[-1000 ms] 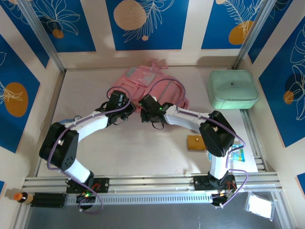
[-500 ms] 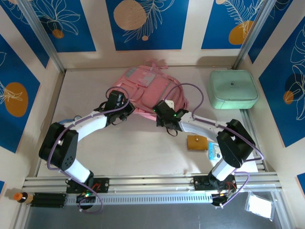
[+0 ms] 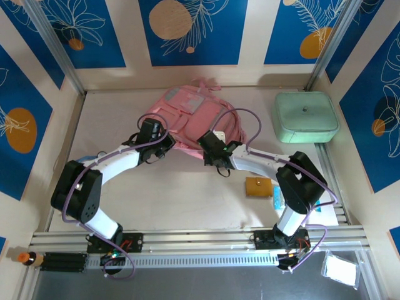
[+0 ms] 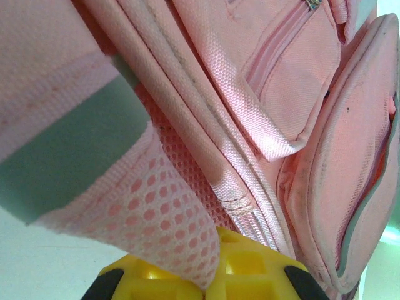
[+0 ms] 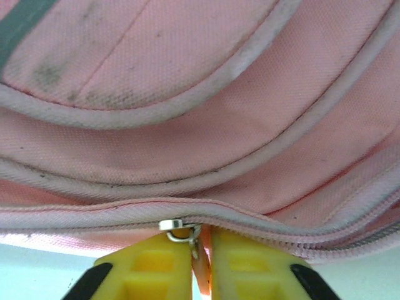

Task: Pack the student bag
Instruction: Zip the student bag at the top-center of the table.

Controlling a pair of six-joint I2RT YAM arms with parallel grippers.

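Note:
The student bag (image 3: 195, 111), pink with grey trim, lies flat at the back middle of the table. My left gripper (image 3: 164, 142) sits at the bag's near left edge. In the left wrist view its yellow fingers (image 4: 262, 275) are shut on a pink mesh flap (image 4: 156, 206) of the bag. My right gripper (image 3: 210, 149) is at the bag's near right edge. In the right wrist view the gripper (image 5: 200, 256) is part open around the orange-pink zipper pull (image 5: 200, 265), just below the metal slider (image 5: 177, 225) on the bag's zipper line.
A mint-green rounded case (image 3: 305, 117) stands at the back right. A small brown pouch (image 3: 258, 186) and a blue item (image 3: 278, 197) lie near the right arm. An orange-capped bottle (image 3: 28, 257) and a clear packet (image 3: 340, 270) sit beyond the front rail.
My right gripper has slid to the right along the bag's near edge, then eased back a little, and its elbow has swung. The left arm has stayed put.

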